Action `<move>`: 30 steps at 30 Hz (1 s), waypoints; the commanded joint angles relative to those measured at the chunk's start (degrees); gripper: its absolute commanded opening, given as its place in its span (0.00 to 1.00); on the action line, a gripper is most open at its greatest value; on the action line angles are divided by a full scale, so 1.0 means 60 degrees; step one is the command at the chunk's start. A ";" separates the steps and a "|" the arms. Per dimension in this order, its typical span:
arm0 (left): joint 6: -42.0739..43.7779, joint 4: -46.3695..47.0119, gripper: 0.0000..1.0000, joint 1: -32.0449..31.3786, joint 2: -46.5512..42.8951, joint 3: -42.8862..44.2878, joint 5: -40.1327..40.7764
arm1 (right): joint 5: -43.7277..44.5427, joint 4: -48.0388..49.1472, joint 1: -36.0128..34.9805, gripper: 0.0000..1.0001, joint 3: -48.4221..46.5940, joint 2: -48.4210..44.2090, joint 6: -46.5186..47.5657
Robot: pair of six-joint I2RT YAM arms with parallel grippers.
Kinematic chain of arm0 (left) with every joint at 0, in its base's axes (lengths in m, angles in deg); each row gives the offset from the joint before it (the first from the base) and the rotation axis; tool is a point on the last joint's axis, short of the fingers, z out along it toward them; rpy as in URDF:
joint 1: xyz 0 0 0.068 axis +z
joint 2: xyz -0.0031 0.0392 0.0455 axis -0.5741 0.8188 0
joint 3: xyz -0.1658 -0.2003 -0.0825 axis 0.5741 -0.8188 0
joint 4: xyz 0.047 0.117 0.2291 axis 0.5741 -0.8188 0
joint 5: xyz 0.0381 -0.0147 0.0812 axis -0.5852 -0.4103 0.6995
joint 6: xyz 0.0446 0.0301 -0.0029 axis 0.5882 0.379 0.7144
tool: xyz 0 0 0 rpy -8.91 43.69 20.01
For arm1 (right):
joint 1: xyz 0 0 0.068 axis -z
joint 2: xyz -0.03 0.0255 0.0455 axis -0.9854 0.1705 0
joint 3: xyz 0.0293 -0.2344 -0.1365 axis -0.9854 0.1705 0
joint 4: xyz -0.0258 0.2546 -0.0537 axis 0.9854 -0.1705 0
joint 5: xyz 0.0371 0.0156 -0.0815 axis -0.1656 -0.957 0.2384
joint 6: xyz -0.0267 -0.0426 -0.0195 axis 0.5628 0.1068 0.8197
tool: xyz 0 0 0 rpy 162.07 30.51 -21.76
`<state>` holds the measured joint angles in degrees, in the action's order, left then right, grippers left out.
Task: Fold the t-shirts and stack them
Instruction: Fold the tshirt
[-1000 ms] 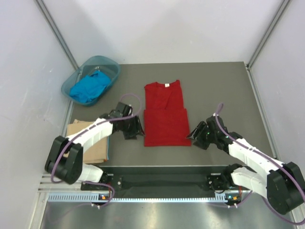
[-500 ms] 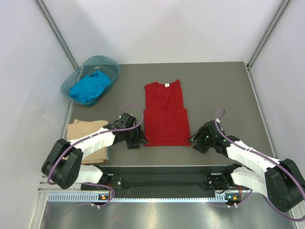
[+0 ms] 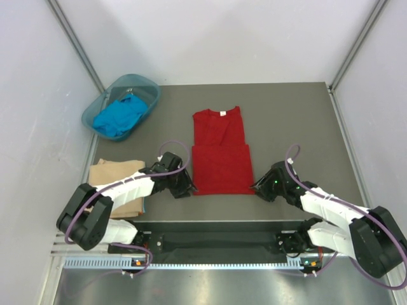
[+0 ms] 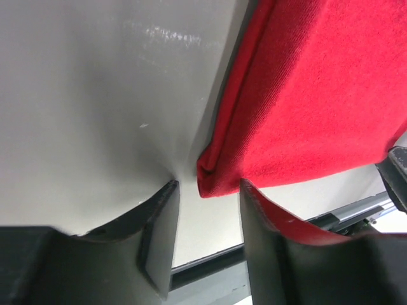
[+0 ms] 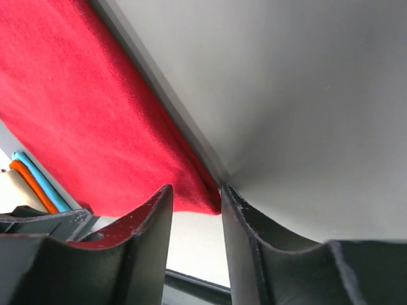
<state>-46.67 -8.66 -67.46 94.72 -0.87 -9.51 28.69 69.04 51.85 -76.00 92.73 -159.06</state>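
Note:
The deep red t-shirt (image 3: 220,152) lies flat in the middle of the table with its sleeves folded in and its white neck label at the far end. My left gripper (image 3: 186,189) is open at its near left corner; in the left wrist view the red corner (image 4: 213,181) sits between the open jaws of that gripper (image 4: 208,194). My right gripper (image 3: 257,187) is open at the near right corner, and that corner (image 5: 194,197) lies between its jaws in the right wrist view. The tan t-shirt (image 3: 117,184) lies folded at the left. The bright blue t-shirt (image 3: 119,114) lies crumpled in the basin.
The translucent teal basin (image 3: 147,86) stands at the far left corner of the grey table (image 3: 292,121). The table's near edge and the arms' mounting rail (image 3: 216,241) are just on the near side of both grippers. White walls close in the sides.
Both grippers have moved in toward the red shirt's near corners: the left one went right and nearer, the right one went down. The shirts have not moved.

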 commanded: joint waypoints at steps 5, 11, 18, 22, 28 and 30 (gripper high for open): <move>-0.0221 0.0546 0.06 -0.0104 0.0373 -0.0054 0.0219 | 0.0200 0.0041 -0.0111 0.09 0.0381 0.0250 0.0099; -0.0075 -0.0712 0.00 -0.0308 0.0111 0.0502 0.0847 | 0.0332 -0.0309 -0.0111 0.00 0.0366 -0.0159 0.0816; -0.0191 -0.1519 0.00 -0.0938 -0.0154 0.0533 0.1068 | 0.0566 -0.1071 -0.0257 0.00 0.0629 -0.1504 0.1724; -0.0425 -0.1593 0.00 -0.1333 -0.0300 0.0211 0.1347 | 0.0522 -0.1320 -0.0316 0.00 0.1068 -0.2355 0.1959; -0.0836 -0.1141 0.00 -0.1817 -0.0592 -0.0068 0.1187 | 0.0186 -0.1292 -0.0477 0.00 0.1786 -0.3630 0.1683; -0.1069 -0.1095 0.14 -0.1964 -0.0725 0.0034 0.1215 | -0.0034 -0.0955 -0.0565 0.00 0.2138 -0.3893 0.1419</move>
<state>-50.78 -14.80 -78.26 92.60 -0.41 -3.26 29.23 63.62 49.84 -65.38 71.55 -149.93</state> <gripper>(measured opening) 0.102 0.008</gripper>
